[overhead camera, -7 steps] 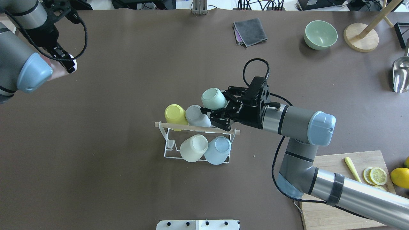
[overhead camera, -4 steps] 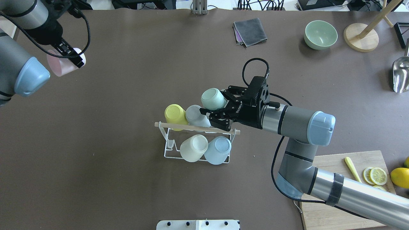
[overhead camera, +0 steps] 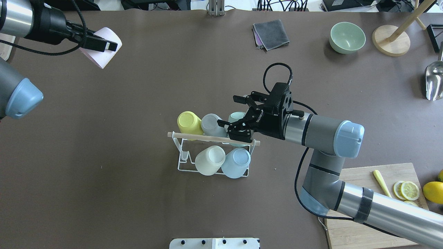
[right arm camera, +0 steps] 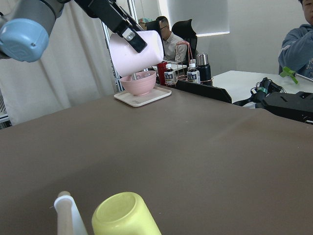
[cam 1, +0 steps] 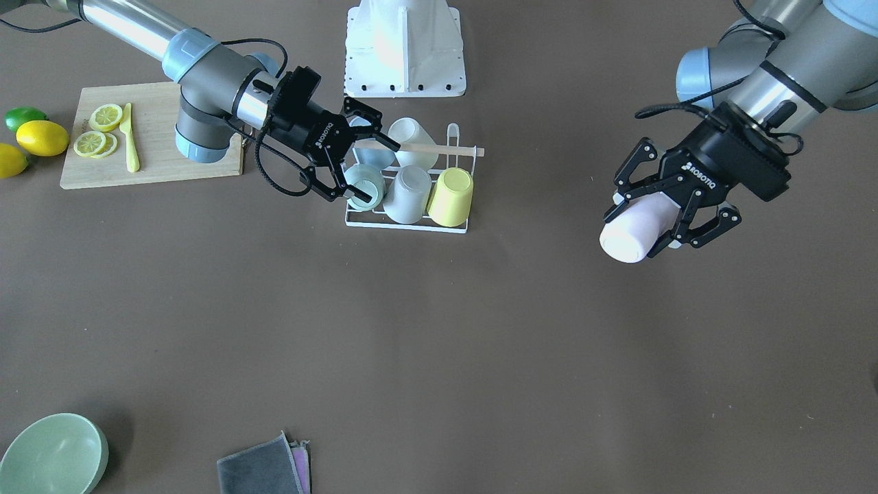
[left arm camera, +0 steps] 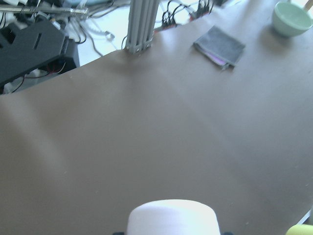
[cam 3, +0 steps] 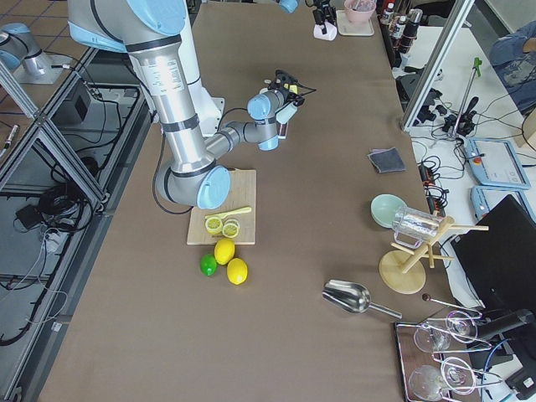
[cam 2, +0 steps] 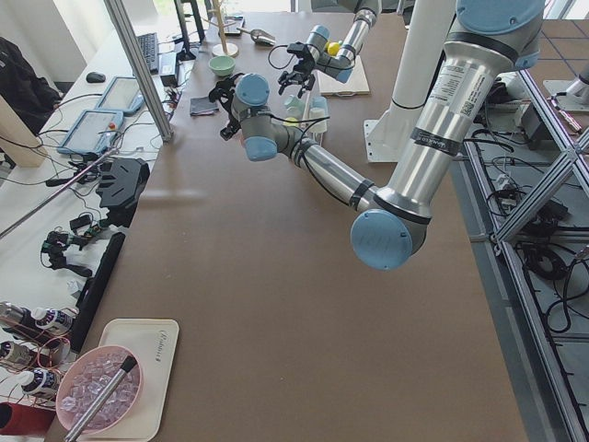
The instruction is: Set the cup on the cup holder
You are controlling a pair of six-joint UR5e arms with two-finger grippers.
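The cup holder point(overhead camera: 180, 165), a white wire rack with a wooden rod handle point(overhead camera: 207, 137), stands mid-table; it also shows in the front view point(cam 1: 453, 137). On it sit a yellow cup point(overhead camera: 188, 122), a grey cup point(overhead camera: 211, 125), a mint cup point(overhead camera: 237, 116), a cream cup point(overhead camera: 209, 159) and a blue cup point(overhead camera: 236, 162). My right gripper point(overhead camera: 229, 110) is open, its jaws wide on either side of the mint cup point(cam 1: 363, 184). My left gripper point(cam 1: 658, 213) is shut on a pale pink cup point(cam 1: 631, 233) and holds it in the air far to the left point(overhead camera: 102, 48).
A green bowl point(overhead camera: 347, 37), a grey cloth point(overhead camera: 271, 34), a wooden stand point(overhead camera: 391, 39) and a metal scoop point(overhead camera: 434, 81) lie at the far side. A cutting board point(overhead camera: 360, 214) with lemon slices lies near right. A pink bowl on a tray point(right arm camera: 139, 83) stands beyond the left arm.
My right gripper has released the mint cup onto the rack and opened. My left arm has swung the pink cup up, toward the far side and to the right.
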